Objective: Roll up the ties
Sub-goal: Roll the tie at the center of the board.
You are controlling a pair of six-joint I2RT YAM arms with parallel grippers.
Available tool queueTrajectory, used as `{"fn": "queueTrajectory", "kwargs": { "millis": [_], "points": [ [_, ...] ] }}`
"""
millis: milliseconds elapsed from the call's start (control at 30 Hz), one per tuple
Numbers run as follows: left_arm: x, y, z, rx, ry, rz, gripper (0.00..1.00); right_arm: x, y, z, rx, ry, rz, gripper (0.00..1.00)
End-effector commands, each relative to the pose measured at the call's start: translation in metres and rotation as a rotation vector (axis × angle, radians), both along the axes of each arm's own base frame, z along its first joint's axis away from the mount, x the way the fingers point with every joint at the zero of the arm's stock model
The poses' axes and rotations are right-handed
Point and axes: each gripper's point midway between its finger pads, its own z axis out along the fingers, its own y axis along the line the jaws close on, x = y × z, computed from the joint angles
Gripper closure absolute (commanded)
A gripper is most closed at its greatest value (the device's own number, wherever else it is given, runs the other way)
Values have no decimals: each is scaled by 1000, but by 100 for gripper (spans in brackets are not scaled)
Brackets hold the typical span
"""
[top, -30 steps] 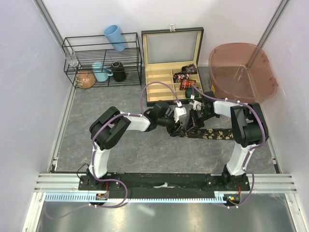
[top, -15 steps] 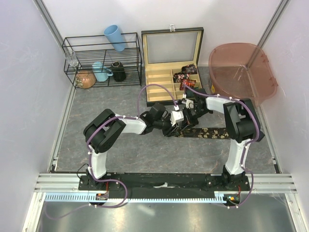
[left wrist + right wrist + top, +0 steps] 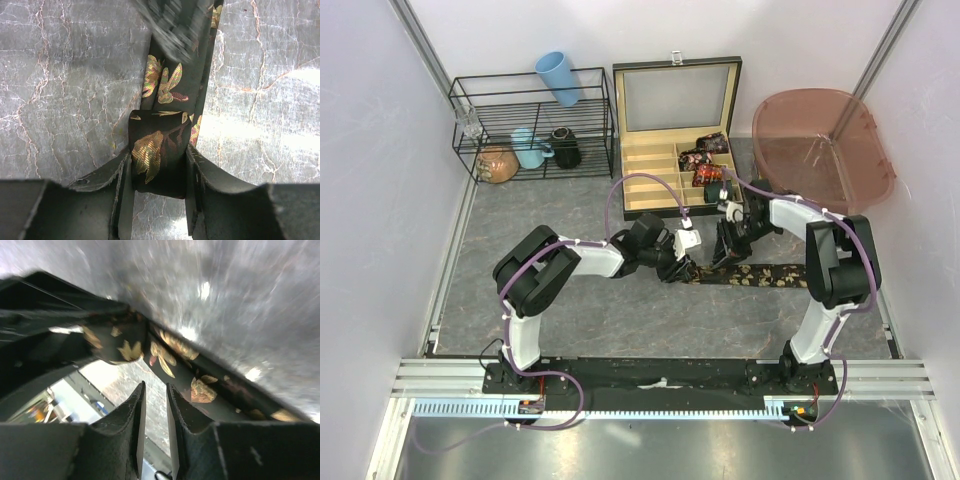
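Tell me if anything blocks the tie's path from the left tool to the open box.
Nothing visible does. The left tool grips the tie's folded end on the table, and bare tabletop lies between it and the box; the right tool hovers beside.
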Motion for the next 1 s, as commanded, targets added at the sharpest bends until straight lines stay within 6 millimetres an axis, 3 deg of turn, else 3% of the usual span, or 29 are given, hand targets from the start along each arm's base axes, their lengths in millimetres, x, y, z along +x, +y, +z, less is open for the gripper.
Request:
{"fn": "queueTrajectory", "kwargs": {
  "millis": [0, 200, 333, 567, 733, 833, 967],
  "points": [
    [-16, 24, -37, 147, 83, 1, 98, -25, -1, -17, -16, 100, -12, 71],
    [-18, 19, -25, 105, 88, -36, 98, -11, -21, -54, -158, 108, -53, 72],
    [-18, 13, -3, 26, 68, -89, 98, -18, -35, -70, -229, 147, -69, 73],
    [-3, 4, 38, -119, -9, -116, 97, -20, -44, -78, -263, 169, -99, 73],
    [-8, -4, 63, -211, -42, -178, 96, -19, -43, -81, -260, 167, -109, 73],
    [-11, -3, 61, -207, -77, -211, 95, -20, -43, -82, -261, 173, -109, 73],
    [-12, 9, 34, -84, -42, -195, 96, -19, -43, -82, -261, 172, -111, 73]
  ]
}}
